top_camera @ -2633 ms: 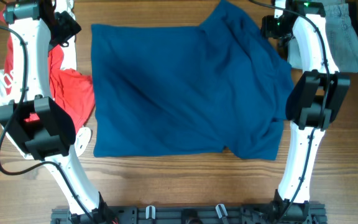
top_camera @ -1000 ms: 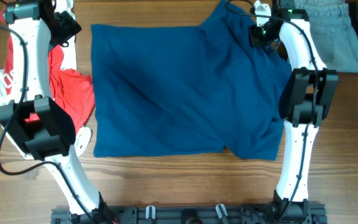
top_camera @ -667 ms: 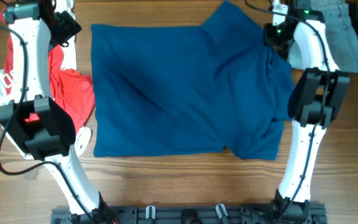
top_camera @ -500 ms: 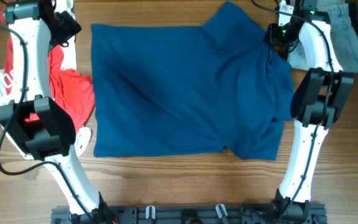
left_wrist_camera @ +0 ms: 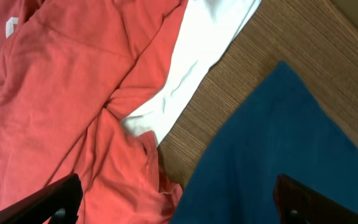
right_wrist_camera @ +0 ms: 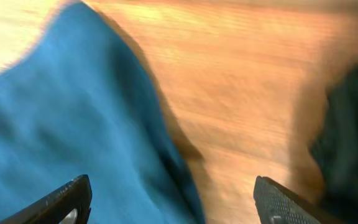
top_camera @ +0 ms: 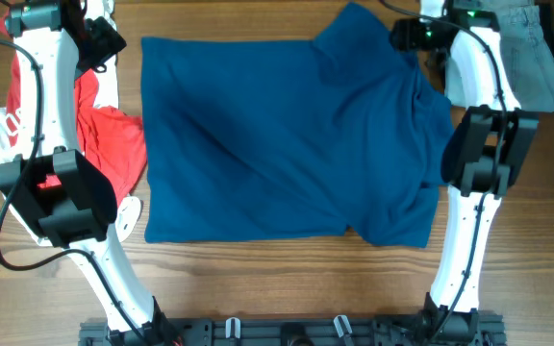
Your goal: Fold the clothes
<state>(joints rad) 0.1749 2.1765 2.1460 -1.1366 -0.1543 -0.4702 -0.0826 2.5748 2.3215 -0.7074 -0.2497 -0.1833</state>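
Note:
A dark blue shirt (top_camera: pixel 277 135) lies spread flat on the wooden table (top_camera: pixel 287 279), its right sleeve folded in near the top right. My left gripper (top_camera: pixel 104 43) is open and empty above the shirt's top left corner (left_wrist_camera: pixel 278 149) and the red and white clothes (left_wrist_camera: pixel 61 106). My right gripper (top_camera: pixel 407 34) is open and empty above the shirt's top right edge (right_wrist_camera: pixel 61 143), over bare wood (right_wrist_camera: pixel 241 93). The right wrist view is blurred.
A pile of red and white clothes (top_camera: pixel 104 135) lies left of the blue shirt. Grey folded clothes (top_camera: pixel 532 58) sit at the top right corner. A dark garment edge (right_wrist_camera: pixel 353 124) shows at the right of the right wrist view.
My right gripper swung left over the shirt's top right part, then right, and now sits slightly left again. The sleeve fold shifted a little. The left arm has not moved.

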